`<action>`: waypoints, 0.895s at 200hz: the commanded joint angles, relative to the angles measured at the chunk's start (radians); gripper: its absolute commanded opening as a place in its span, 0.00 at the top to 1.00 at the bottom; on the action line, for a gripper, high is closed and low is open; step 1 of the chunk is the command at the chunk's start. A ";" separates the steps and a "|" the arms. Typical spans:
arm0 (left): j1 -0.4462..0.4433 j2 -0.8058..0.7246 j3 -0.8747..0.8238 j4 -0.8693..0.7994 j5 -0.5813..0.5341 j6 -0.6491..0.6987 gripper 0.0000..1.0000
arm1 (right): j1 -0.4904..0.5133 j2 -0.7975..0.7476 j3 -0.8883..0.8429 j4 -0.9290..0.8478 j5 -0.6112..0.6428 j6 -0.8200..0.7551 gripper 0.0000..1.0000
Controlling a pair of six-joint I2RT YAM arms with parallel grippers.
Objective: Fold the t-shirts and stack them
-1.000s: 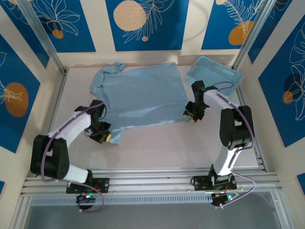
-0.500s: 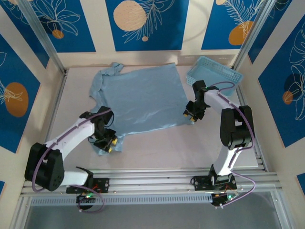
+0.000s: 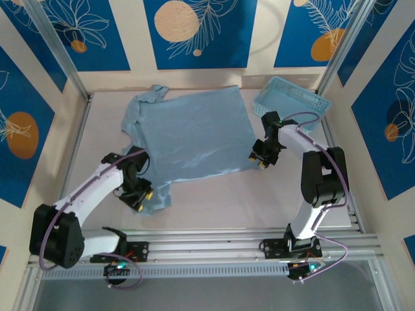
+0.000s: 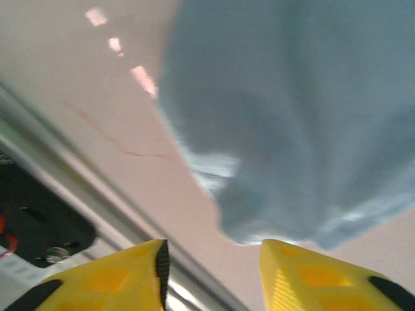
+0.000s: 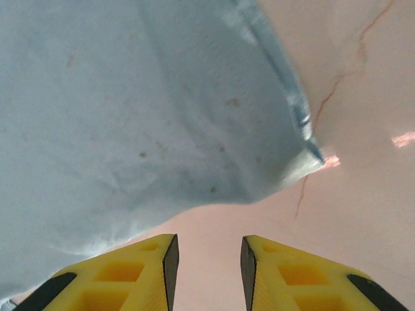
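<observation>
Lying flat on the table [image 3: 227, 201], the t-shirt [image 3: 191, 133] has the left gripper [image 3: 141, 199] at its 7 o'clock corner and the right gripper [image 3: 259, 160] at 4 o'clock, both parted and holding nothing.

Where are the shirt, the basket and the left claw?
t-shirt [image 3: 194, 129], top external view, middle of the cloth.
basket [image 3: 295, 100], top external view, its bare floor.
left gripper [image 4: 213, 267], left wrist view, between its fingertips.

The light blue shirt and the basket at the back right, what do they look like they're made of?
The t-shirt looks like a soft, matte fabric, possibly cotton knit. It lies in shallow creases, bunches at the collar, and shows a folded hem in the right wrist view. The basket looks like rigid moulded plastic, with straight walls in an open lattice pattern.
</observation>
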 commanded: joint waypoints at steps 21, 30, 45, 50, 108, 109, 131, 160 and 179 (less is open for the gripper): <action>0.014 -0.044 -0.131 -0.005 0.014 -0.105 0.56 | 0.079 -0.059 -0.034 -0.017 -0.025 -0.020 0.66; 0.013 -0.025 -0.141 0.040 0.011 -0.119 0.53 | 0.089 -0.062 -0.044 -0.010 -0.033 -0.016 0.66; 0.014 0.018 -0.153 0.107 0.007 -0.140 0.49 | 0.096 -0.070 -0.065 0.004 -0.050 -0.008 0.65; 0.014 0.032 -0.158 0.131 0.011 -0.144 0.48 | 0.096 -0.072 -0.072 0.008 -0.054 -0.004 0.65; 0.015 0.145 -0.129 0.269 -0.009 -0.156 0.46 | 0.094 -0.101 -0.095 0.007 -0.060 -0.017 0.65; 0.015 0.146 -0.128 0.270 -0.009 -0.156 0.46 | 0.094 -0.101 -0.095 0.007 -0.060 -0.017 0.65; 0.014 0.192 -0.131 0.308 -0.014 -0.139 0.56 | 0.090 -0.103 -0.102 0.012 -0.066 -0.016 0.65; 0.019 0.244 -0.119 0.374 -0.065 -0.109 0.74 | 0.091 -0.103 -0.113 0.023 -0.073 -0.013 0.65; 0.023 0.237 -0.071 0.366 -0.149 -0.055 0.92 | 0.075 -0.114 -0.127 0.038 -0.076 -0.012 0.65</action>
